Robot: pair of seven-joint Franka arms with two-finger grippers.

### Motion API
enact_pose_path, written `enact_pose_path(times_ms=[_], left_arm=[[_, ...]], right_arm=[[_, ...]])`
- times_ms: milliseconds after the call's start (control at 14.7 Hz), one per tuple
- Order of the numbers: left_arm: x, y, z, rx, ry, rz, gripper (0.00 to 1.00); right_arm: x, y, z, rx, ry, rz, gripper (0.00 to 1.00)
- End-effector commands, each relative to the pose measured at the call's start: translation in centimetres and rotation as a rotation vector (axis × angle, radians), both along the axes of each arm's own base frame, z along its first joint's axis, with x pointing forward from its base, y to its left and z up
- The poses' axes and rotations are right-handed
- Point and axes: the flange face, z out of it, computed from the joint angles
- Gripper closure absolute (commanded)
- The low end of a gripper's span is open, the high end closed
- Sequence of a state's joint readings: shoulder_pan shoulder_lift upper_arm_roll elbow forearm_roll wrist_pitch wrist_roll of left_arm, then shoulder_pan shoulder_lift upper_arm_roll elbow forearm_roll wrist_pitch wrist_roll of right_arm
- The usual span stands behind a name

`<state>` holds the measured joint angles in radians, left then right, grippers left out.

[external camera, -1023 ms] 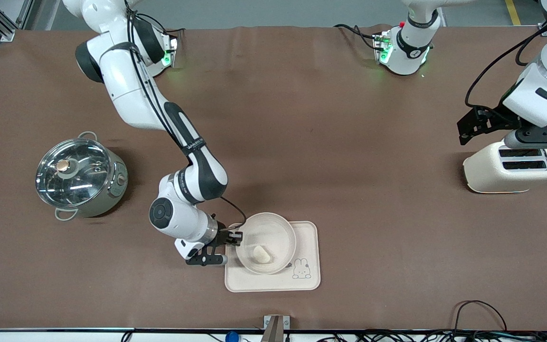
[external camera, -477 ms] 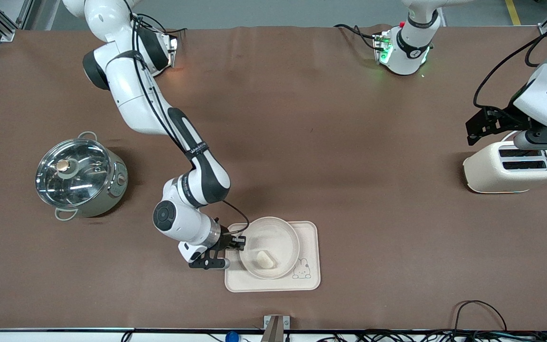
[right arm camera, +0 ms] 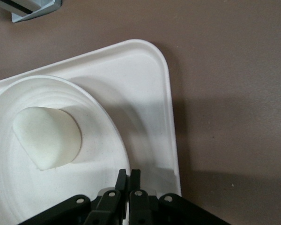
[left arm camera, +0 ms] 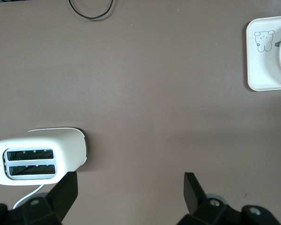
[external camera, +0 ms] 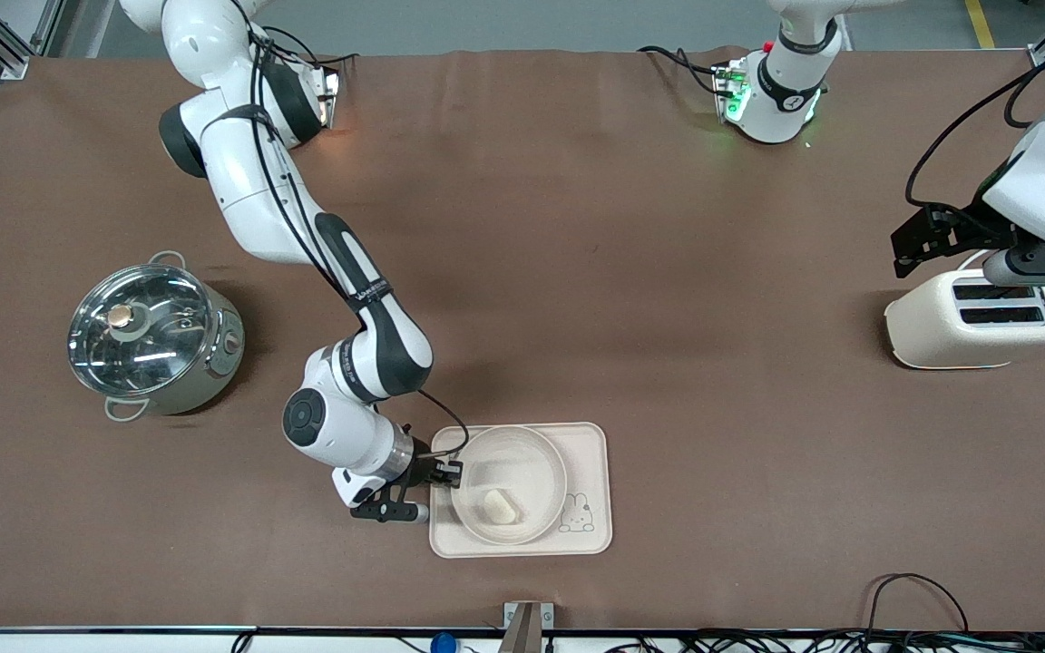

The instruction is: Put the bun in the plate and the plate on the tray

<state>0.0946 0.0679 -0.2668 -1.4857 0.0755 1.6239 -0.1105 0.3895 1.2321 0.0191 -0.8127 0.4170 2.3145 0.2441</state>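
The round plate (external camera: 522, 453) lies over the rectangular tray (external camera: 588, 449), covering the part toward the right arm's end. The rabbit drawing stays uncovered. The bun (external camera: 500, 506) rests in the plate, toward the front camera. My right gripper (external camera: 448, 472) is shut on the plate's rim at the right arm's end. In the right wrist view its gripper (right arm camera: 129, 174) pinches the rim of the plate (right arm camera: 18, 192), with the bun (right arm camera: 49, 136) inside and the tray (right arm camera: 145, 93) underneath. My left gripper (left arm camera: 129, 180) hangs open and empty beside the toaster.
A cream toaster (external camera: 976, 317) stands at the left arm's end of the table, also in the left wrist view (left arm camera: 37, 157). A steel pot with a glass lid (external camera: 155, 340) stands at the right arm's end. The tray's corner (left arm camera: 262, 70) shows in the left wrist view.
My right gripper has carried the plate with the bun a little toward the front camera over the tray. My left gripper shifted slightly by the toaster, then held still.
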Motion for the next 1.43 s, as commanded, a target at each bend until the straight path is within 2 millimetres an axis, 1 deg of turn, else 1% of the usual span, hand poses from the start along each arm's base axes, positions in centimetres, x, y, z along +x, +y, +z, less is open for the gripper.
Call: enact_pose_path(times_ms=[0, 68, 205, 273, 341, 409, 545, 614, 682, 750, 818, 955, 1023, 1091, 1295, 1364], left_arm=[[-0.1, 0.2, 0.6, -0.019, 0.008, -0.014, 0.0], [-0.1, 0.2, 0.7, -0.019, 0.007, -0.014, 0.0], [-0.1, 0.2, 0.7, -0.019, 0.007, -0.014, 0.0], [-0.1, 0.2, 0.6, -0.019, 0.008, -0.013, 0.0], [-0.1, 0.2, 0.6, -0.019, 0.008, -0.013, 0.0], [-0.1, 0.2, 0.7, -0.019, 0.007, -0.014, 0.0], [-0.1, 0.2, 0.6, -0.019, 0.008, -0.014, 0.0], [-0.1, 0.2, 0.7, -0.018, 0.007, -0.014, 0.0], [-0.1, 0.2, 0.7, -0.018, 0.007, -0.014, 0.0], [-0.1, 0.2, 0.7, -0.016, 0.006, -0.012, 0.0], [-0.1, 0.2, 0.7, -0.017, 0.006, -0.008, 0.0], [0.0, 0.2, 0.6, -0.012, 0.007, -0.008, 0.0], [-0.1, 0.3, 0.7, -0.011, 0.005, -0.009, 0.0], [-0.1, 0.3, 0.6, -0.01, 0.007, -0.009, 0.0], [0.0, 0.3, 0.7, -0.009, 0.005, -0.011, 0.0], [0.0, 0.3, 0.7, -0.007, 0.005, -0.01, 0.0]], right_arm=[[0.4, -0.8, 0.1, 0.007, 0.022, -0.013, 1.0], [0.4, -0.6, 0.2, 0.011, 0.026, -0.021, 0.98], [0.4, -0.1, 1.6, 0.028, 0.036, -0.058, 0.9], [0.2, 0.5, 2.3, 0.037, 0.042, -0.084, 0.8], [0.2, 0.7, 2.3, 0.042, 0.055, -0.119, 0.71], [0.2, 0.9, 2.6, 0.048, 0.061, -0.141, 0.68], [0.1, 1.3, 2.9, 0.054, 0.066, -0.16, 0.51], [0.1, 1.3, 3.4, 0.059, 0.067, -0.166, 0.48], [0.4, 1.1, 5.5, 0.067, 0.055, -0.17, 0.44], [0.7, 0.6, 7.4, 0.073, 0.05, -0.178, 0.38], [0.3, 0.1, 7.5, 0.05, 0.091, -0.183, 0.27], [0.2, -2.3, 9.9, 0.013, 0.151, -0.186, 0.11], [0.0, -3.2, 11.3, -0.01, 0.178, -0.178, 0.04], [-0.2, -4.4, 13.0, -0.042, 0.199, -0.177, 0.0], [-1.5, -8.4, 19.7, -0.147, 0.241, -0.165, 0.0], [-2.2, -9.6, 21.9, -0.209, 0.249, -0.145, 0.0]])
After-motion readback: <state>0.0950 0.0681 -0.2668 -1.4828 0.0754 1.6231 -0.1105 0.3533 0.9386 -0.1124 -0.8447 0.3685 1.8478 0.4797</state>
